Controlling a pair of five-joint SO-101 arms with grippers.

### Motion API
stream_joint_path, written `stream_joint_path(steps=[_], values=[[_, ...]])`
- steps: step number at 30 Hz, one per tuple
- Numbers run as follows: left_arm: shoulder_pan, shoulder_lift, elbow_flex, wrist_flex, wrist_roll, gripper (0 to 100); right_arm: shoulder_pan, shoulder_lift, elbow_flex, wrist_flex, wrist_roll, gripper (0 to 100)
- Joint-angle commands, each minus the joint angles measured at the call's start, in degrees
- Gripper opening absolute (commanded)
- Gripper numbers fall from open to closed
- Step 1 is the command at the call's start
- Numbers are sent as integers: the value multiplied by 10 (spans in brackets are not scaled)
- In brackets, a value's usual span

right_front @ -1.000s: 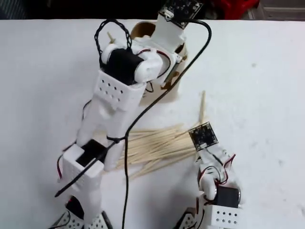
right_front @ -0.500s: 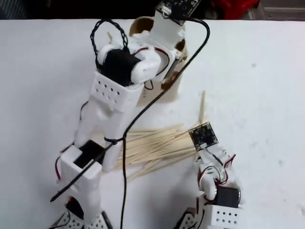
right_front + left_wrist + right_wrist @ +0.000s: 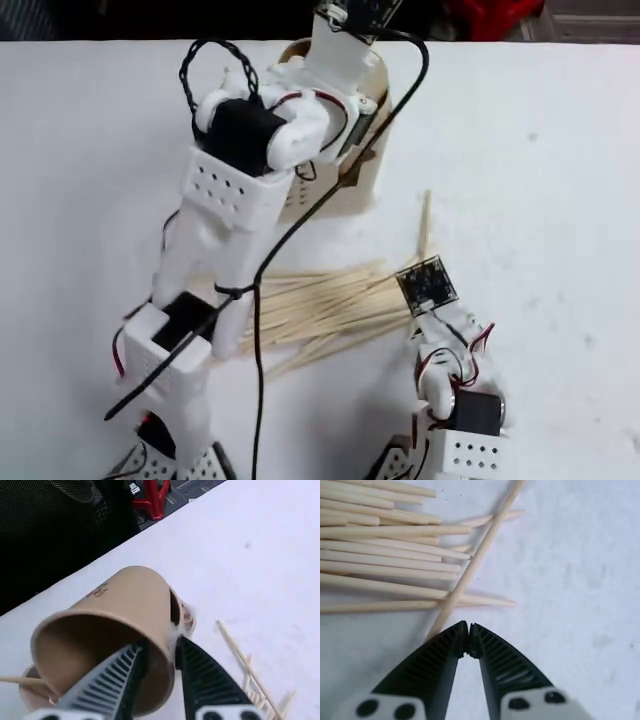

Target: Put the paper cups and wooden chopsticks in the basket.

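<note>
- Cup (image 3: 120,605) is tipped on its side near the far edge of the bench (image 3: 540,150), with its open mouth toward the left wrist camera.
- Left hand (image 3: 161,646) pinches the cup's rim. One finger (image 3: 117,677) is inside the mouth and the other (image 3: 200,677) is outside the wall, so the gap between them is only the wall's thickness.
- I cannot tell whether the cup rests on the bench or hangs clear of it.
- Second cup (image 3: 25,694) shows as a brown rim just beside the held one, with a thin stick (image 3: 11,680) at its mouth.
- Left arm (image 3: 225,210) stretches from the near edge of the bench across to the far side in the high view.
- Chopsticks (image 3: 330,305) lie in a loose heap on the bench, mostly parallel, between the two arms and well short of the cups.
- Lone chopstick (image 3: 425,222) lies at an angle to the heap, its near end meeting the heap's right end.
- Right hand (image 3: 468,642) is closed, fingertips touching, with nothing between them.
- It sits low over bare bench just beside the heap, with the near end of the lone chopstick close to its tips but apart from them.
</note>
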Motion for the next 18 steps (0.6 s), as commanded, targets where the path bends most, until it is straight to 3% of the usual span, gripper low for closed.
stream_joint_path(steps=[1,7,12,18], values=[[-7,-30,-1,-40,-4,120,-4,-5,4,1,4,18],[-2,-22,0,-140,-4,120,-4,-5,4,1,4,18],[-6,41,-5,-165,-6,122,-4,-5,4,1,4,18],[-3,99,-6,-184,-76,120,-4,-5,4,1,4,18]])
